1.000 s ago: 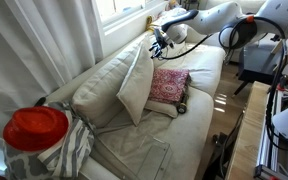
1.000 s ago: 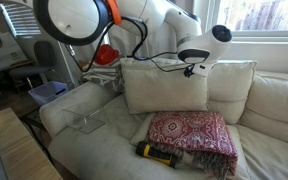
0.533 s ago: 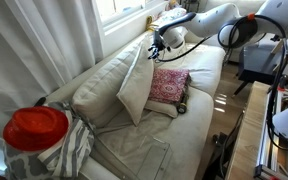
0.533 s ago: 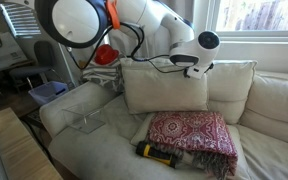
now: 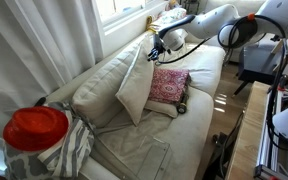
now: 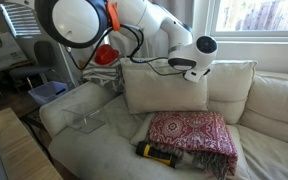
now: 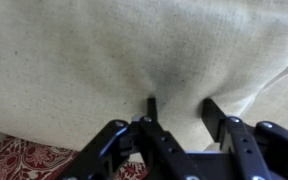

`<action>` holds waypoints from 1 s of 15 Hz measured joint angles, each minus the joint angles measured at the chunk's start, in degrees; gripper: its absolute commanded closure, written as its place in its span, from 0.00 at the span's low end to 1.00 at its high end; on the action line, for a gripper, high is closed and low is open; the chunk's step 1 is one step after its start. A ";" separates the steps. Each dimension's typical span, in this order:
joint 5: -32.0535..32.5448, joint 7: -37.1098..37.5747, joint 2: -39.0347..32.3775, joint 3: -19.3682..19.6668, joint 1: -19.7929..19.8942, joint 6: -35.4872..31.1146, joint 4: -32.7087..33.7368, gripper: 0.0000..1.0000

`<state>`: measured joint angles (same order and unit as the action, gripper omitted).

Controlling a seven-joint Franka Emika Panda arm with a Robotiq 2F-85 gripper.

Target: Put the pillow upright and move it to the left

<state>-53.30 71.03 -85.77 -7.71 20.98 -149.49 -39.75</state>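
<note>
Cream sofa (image 6: pixel 274 100) under a window: the pillow (image 6: pixel 164 88) stands on edge mid-seat, leaning on the back cushions, with a red patterned blanket (image 6: pixel 189 135) lying flat just in front of it. Its top edge runs along the sofa back, and the claw (image 6: pixel 194 72) presses into the front face below that edge near one upper corner, so the pillow's bulk lies directly below. Wrist view: claw half-narrowed, fingers (image 7: pixel 150 104) pressed into puckered cream fabric; whether the hold is firm, cannot tell.

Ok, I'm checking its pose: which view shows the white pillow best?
In an exterior view the pillow faces the camera, upright and nearly whole on the sofa: best. In an exterior view the pillow shows obliquely. The wrist view shows only fabric at the hand.
</note>
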 measured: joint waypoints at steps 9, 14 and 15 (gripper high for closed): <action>-0.04 0.77 0.04 -0.50 -0.13 0.02 -0.76 0.99; -0.02 -0.79 0.66 -0.83 -1.06 0.02 -0.46 0.99; -0.01 -2.14 0.73 -1.10 -1.28 0.02 -0.26 0.99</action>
<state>-53.32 68.88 -85.03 -8.82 19.69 -149.47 -40.00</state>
